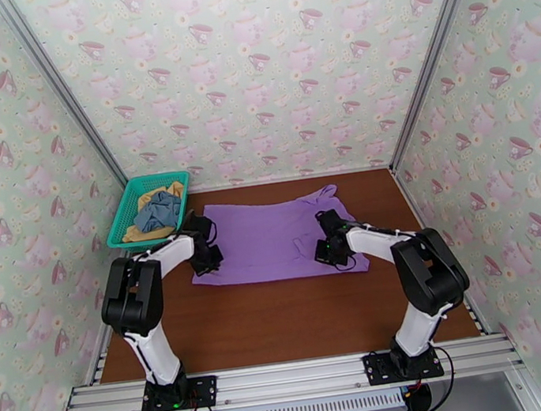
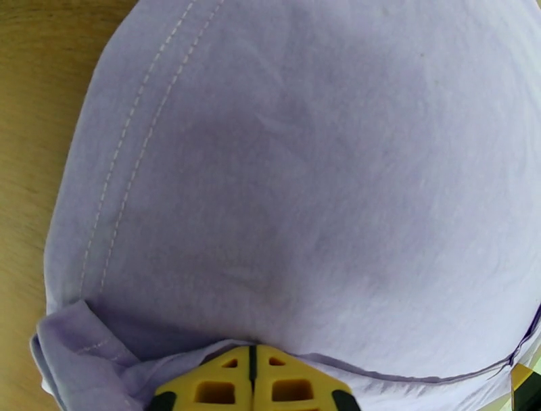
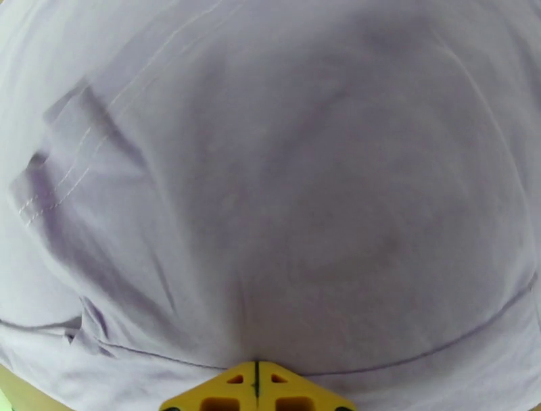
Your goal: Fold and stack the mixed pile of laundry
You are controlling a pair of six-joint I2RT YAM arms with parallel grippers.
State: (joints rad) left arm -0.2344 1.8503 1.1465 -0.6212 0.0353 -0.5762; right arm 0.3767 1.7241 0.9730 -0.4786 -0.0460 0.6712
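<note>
On the purple T-shirt (image 1: 275,237), left claw (image 2: 251,365) and right claw (image 3: 257,378) pinch fabric.

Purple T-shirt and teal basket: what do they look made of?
The purple T-shirt looks like thin, matte, soft cloth: it wrinkles and drapes, and the left wrist view shows a double-stitched hem. Probably cotton or a blend, but the fibre can't be told. The teal basket looks like rigid moulded plastic, going by its open mesh walls and straight rim.
</note>
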